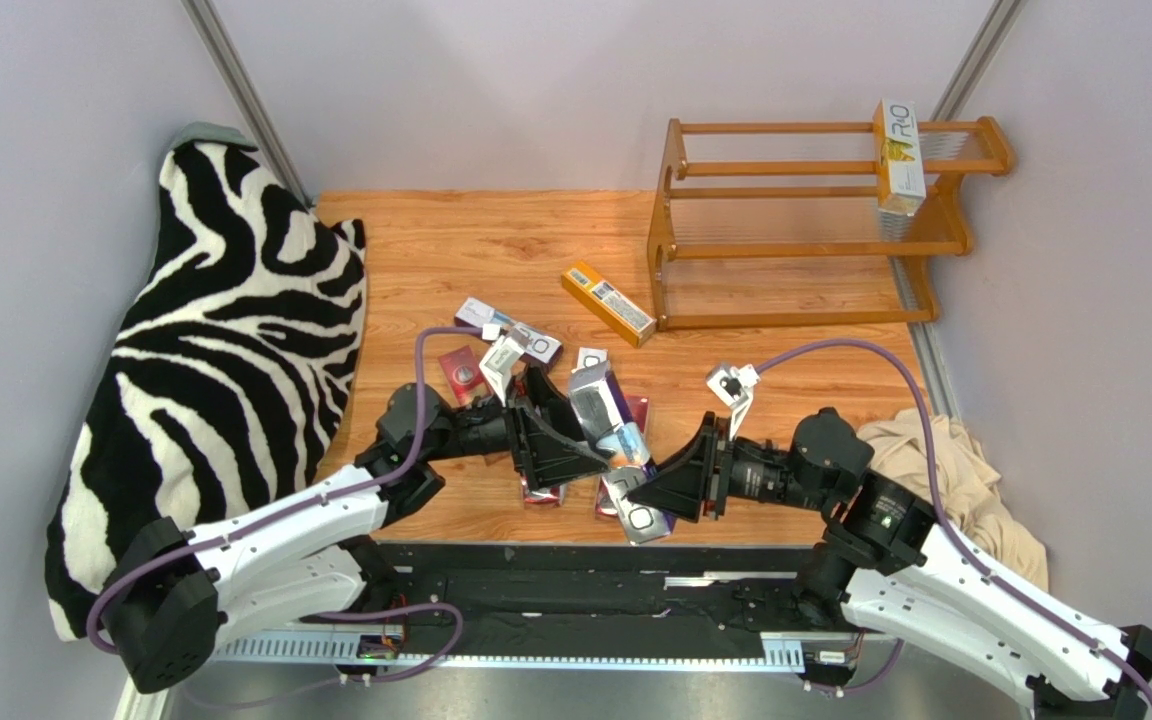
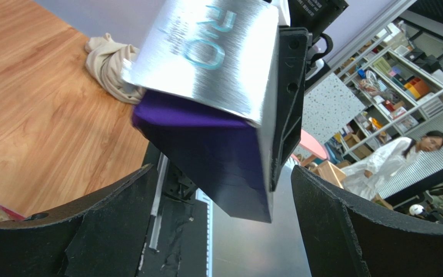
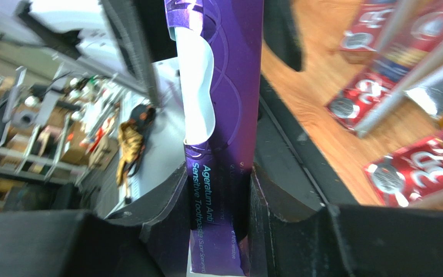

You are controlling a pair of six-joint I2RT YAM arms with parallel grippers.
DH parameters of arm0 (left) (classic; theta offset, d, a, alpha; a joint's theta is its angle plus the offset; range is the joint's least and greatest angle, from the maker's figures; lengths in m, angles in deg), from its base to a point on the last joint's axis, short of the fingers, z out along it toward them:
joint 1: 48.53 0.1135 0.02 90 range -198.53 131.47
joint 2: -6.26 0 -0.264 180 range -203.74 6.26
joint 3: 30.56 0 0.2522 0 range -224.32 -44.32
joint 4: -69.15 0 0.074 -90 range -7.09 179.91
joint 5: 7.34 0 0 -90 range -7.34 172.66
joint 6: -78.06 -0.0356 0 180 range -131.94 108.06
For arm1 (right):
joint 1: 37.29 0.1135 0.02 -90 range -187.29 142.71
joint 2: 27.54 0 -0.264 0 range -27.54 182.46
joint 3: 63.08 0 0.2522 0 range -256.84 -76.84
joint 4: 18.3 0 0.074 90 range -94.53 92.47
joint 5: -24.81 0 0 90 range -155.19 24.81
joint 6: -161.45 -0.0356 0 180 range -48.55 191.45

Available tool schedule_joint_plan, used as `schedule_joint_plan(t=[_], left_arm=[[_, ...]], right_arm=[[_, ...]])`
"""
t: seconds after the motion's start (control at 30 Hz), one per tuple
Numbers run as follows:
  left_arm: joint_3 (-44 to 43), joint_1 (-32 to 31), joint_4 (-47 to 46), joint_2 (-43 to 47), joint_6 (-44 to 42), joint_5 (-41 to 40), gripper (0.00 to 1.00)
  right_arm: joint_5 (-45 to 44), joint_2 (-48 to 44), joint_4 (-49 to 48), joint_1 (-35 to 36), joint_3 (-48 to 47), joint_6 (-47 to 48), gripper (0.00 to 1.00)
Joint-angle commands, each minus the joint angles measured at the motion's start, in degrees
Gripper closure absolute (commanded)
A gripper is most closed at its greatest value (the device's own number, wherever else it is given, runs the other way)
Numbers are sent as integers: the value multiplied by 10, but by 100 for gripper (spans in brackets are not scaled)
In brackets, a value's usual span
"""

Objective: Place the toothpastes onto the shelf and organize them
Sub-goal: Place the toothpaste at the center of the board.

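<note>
One white carton (image 1: 899,155) on shelf (image 1: 778,249), far right. Orange carton (image 1: 608,302), red cartons (image 3: 420,167) loose on table (image 1: 432,240). Right gripper (image 3: 218,190) clenched on purple carton (image 3: 229,115), near centre; left gripper (image 2: 224,219) spread open around it. Most of job undone.

Zebra-print blanket (image 1: 222,360) lies left — crumpled beige cloth (image 1: 958,462) right.

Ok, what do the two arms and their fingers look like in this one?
Both match: the left arm and right arm have white shells on the long links and rounded black joints. A lilac cable loops along each. Each ends in a black wedge-shaped head with thick matte black fingers, curved on their inner edges. No readable markings.
</note>
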Motion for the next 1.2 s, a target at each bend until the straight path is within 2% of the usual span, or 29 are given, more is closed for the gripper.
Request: schedule_joint_plan(t=[0.0,0.03,0.07,0.1,0.13,0.2,0.23,0.33,0.4,0.57,0.67,0.7,0.77,0.87,1.0,1.17], left_arm=[[-13,-2,78,35,-67,-56,4],[-16,-2,177,60,-85,-87,3],[-16,-2,226,74,-96,-122,2],[-16,-2,270,89,-107,-203,1],[-15,-2,354,117,-109,-241,1],[-15,-2,422,141,-111,-343,1],[-17,-2,492,158,-103,-375,1],[-40,-3,582,166,-102,-461,1],[-51,-2,610,151,-107,-482,1],[-93,-3,604,91,-130,-473,1],[-155,-2,617,4,-157,-476,2],[-175,-2,635,-51,-163,-478,2],[-233,-3,650,-104,-179,-476,2],[-286,-2,632,-202,-189,-469,4],[-362,-3,635,-285,-208,-476,6],[-430,-2,652,-386,-220,-464,11]], right_arm=[[-157,-11,96,4,-36,-3,73],[-197,-8,129,4,-51,-15,73],[-234,-5,158,4,-55,-24,73],[-302,2,202,4,-57,-28,73],[-331,6,221,4,-57,-42,73],[-406,20,261,4,-48,-58,73],[-425,40,274,4,-44,-74,73],[-489,100,312,4,-34,-98,71],[-510,134,318,4,-26,-113,68],[-517,248,292,4,-23,-128,64],[-505,281,268,4,-22,-129,63],[-502,286,262,4,-19,-130,62],[-493,294,248,4,-15,-132,61],[-488,297,247,4,-6,-140,52],[-481,279,254,4,2,-144,36],[-468,217,262,4,14,-133,26]])
